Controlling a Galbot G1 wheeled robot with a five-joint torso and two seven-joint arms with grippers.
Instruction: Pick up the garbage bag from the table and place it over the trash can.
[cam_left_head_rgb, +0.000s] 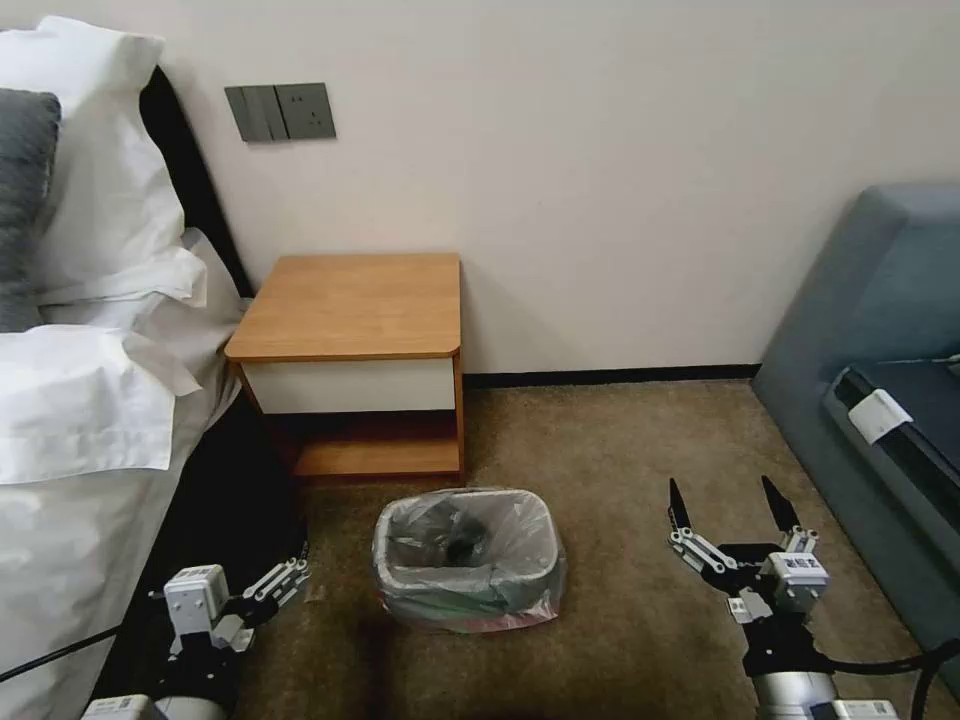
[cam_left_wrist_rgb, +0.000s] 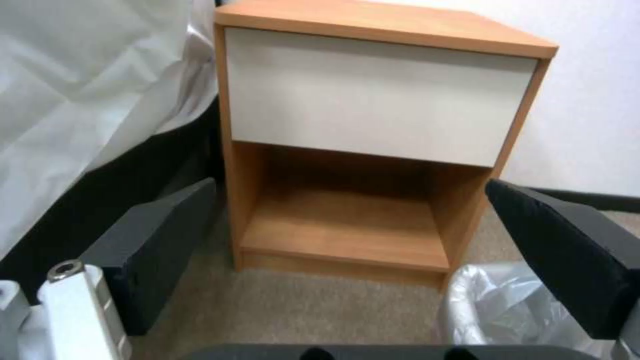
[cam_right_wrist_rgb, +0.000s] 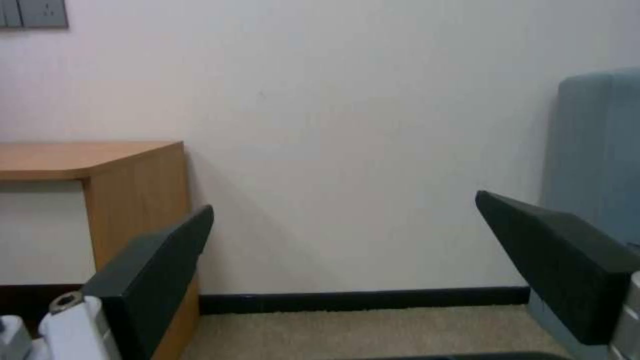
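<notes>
The garbage bag is draped over the trash can, its pinkish rim hanging low around the outside; the can stands on the carpet just in front of the table, whose top is bare. In the left wrist view the bag shows beside the table's lower shelf. My left gripper hangs low to the left of the can, open and holding nothing. To the right of the can my right gripper is open and holds nothing, facing the wall beside the table.
A bed with white pillows runs along the left, close to my left arm. A grey sofa stands at the right, near my right arm. Open carpet lies between can and sofa. A switch panel is on the wall.
</notes>
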